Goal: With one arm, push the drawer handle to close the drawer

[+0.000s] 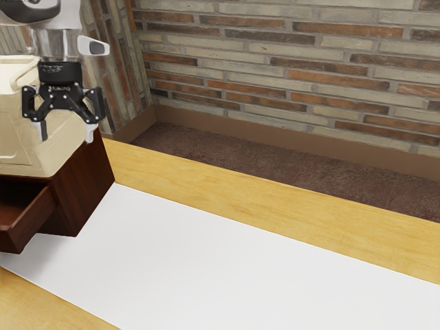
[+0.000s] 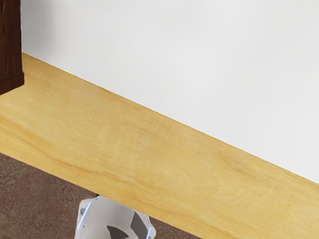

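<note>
My gripper is open, its two fingers hanging wide apart with nothing between them. It is high up, in front of or above the dark brown cabinet at the exterior view's left. The cabinet's drawer stands pulled out, with its side wall and part of its inside in sight. I cannot make out a handle. In the wrist view a dark wooden edge of the cabinet appears.
A cream-coloured box-like object rests on the cabinet. A white sheet covers much of the wooden table. Behind the table are dark floor and a brick wall. The wrist view has a white rounded object beyond the table edge.
</note>
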